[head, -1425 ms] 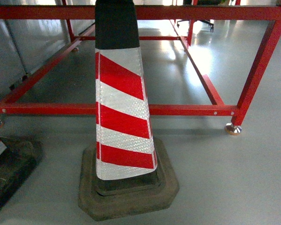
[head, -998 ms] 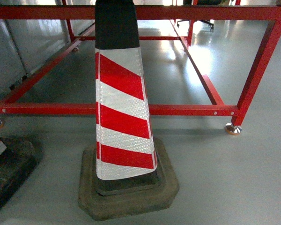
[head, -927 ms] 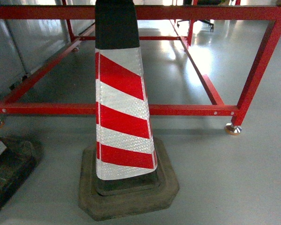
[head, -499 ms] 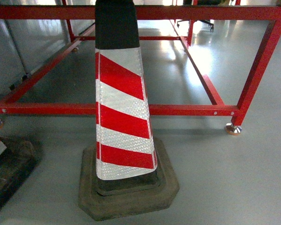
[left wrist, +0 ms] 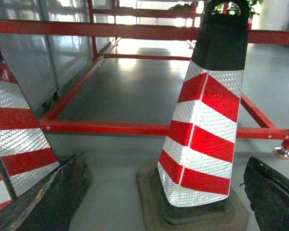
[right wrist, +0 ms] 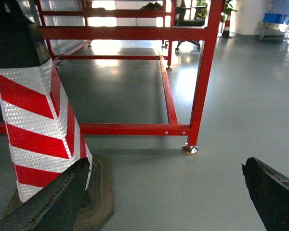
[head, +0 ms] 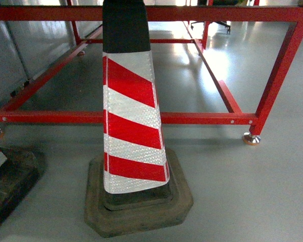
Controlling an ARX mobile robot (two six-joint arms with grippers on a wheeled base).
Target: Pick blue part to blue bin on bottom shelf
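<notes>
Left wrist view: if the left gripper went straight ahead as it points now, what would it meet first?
Probably the red-and-white striped traffic cone just right of centre, or the red metal frame rail behind; depth is unclear. The left gripper stands open.

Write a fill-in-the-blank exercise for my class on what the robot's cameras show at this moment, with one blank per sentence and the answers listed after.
1. The traffic cone has slanted stripes of white and ____.
2. The cone's top section is coloured ____.
3. The metal frame behind the cone is painted ____.
4. In the left wrist view, the number of striped cones visible is ____.

Answers: red; black; red; two
</notes>
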